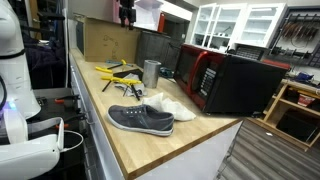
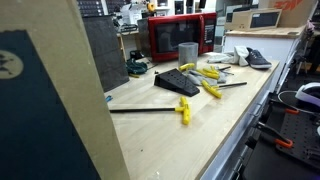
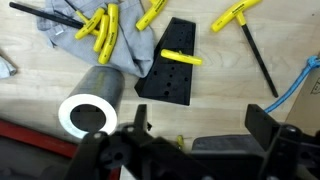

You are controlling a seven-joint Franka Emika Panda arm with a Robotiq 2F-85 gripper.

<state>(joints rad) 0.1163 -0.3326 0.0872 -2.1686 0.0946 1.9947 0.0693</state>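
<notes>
In the wrist view my gripper [image 3: 200, 124] is open, its two dark fingers [image 3: 140, 120] wide apart with wooden benchtop between them. It hangs high above the bench in an exterior view [image 1: 126, 12]. Below it stands a grey metal cup [image 3: 92, 102] with a white rim, seen from above, also visible in both exterior views [image 1: 151, 72] [image 2: 188, 53]. Beside the cup lies a black wedge block [image 3: 170, 72] [image 2: 177, 83] with a yellow T-handle key [image 3: 181, 57] across it. Several yellow-handled keys [image 3: 100, 32] rest on a grey cloth [image 3: 70, 35].
A grey shoe [image 1: 141, 119] and a white cloth [image 1: 172, 106] lie near the bench's front. A red and black microwave [image 1: 235, 80] [image 2: 180, 38] stands at the bench's edge. A long yellow T-handle key [image 2: 150, 110] lies apart. A blue cable [image 3: 300, 85] runs along one side.
</notes>
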